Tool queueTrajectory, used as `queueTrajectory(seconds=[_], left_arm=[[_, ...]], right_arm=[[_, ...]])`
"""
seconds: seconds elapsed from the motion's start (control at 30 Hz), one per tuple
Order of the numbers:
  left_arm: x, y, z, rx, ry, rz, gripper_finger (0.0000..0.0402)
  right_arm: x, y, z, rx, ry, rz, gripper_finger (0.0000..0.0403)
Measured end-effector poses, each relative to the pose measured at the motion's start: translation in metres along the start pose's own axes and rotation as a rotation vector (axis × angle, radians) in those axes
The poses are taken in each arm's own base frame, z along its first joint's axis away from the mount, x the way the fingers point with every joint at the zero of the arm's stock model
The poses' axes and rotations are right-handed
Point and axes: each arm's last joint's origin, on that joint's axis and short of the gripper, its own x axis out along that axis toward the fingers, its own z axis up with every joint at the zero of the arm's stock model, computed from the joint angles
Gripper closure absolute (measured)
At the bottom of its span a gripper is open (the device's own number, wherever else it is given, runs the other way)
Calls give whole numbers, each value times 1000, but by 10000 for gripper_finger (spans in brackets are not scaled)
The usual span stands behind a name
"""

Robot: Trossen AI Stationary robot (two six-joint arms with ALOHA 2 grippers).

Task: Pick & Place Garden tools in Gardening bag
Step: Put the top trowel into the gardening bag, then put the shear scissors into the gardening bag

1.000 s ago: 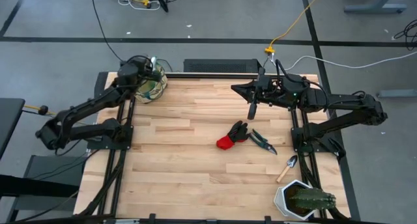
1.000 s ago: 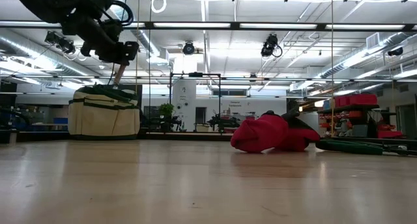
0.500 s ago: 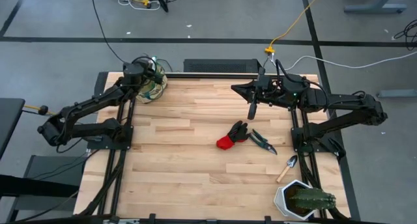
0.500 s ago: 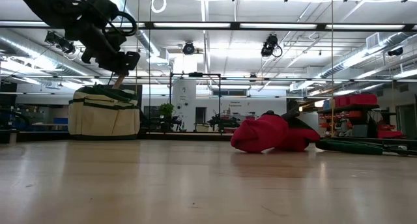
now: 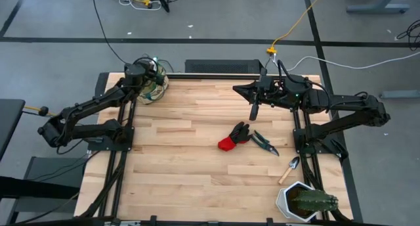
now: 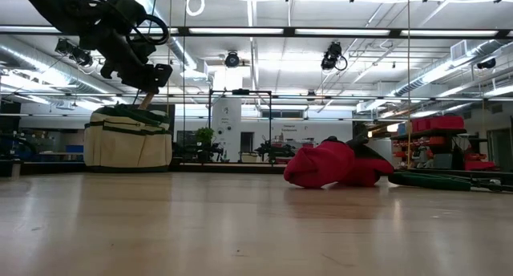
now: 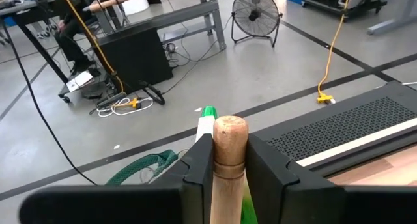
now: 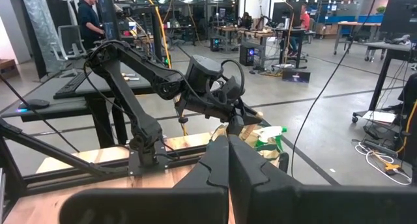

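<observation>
- One trowel (image 5: 290, 168) is left lying at the near right of the bench (image 5: 197, 160), beside the white cactus pot (image 5: 303, 201), which is not to be packed.
- The red-and-black glove (image 5: 233, 136) and the pruning shears (image 5: 264, 142) lie just beside each other at mid-bench, awaiting later picks.
- The right claw (image 5: 253, 113) is pressed fully together, empty, and parked over the far middle of the bench.
- At the far left corner, the left claw (image 7: 221, 160) is clamped on a wooden trowel handle (image 7: 229, 136) above the gardening bag (image 6: 128, 137); the spray bottle (image 7: 206, 120) already stands inside.
- The blade is best lowered well into the bag's mouth (clear of the bottle) before the fingers are released.
</observation>
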Motion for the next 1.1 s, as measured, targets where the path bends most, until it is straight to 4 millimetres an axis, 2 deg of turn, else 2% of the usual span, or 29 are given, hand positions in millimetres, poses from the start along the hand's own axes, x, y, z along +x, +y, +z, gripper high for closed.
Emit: queueTrajectory(seconds=[0.37,0.83,1.1], left_arm=[[0,-1,-5,28,45,-25,312],[-2,-3,-7,50,74,-41,220],[-12,-10,24,83,0,-98,218]], right_arm=[[0,0,0,-1,0,0,403],[0,-1,0,-1,0,-3,403],[0,-1,0,-1,0,-3,403]])
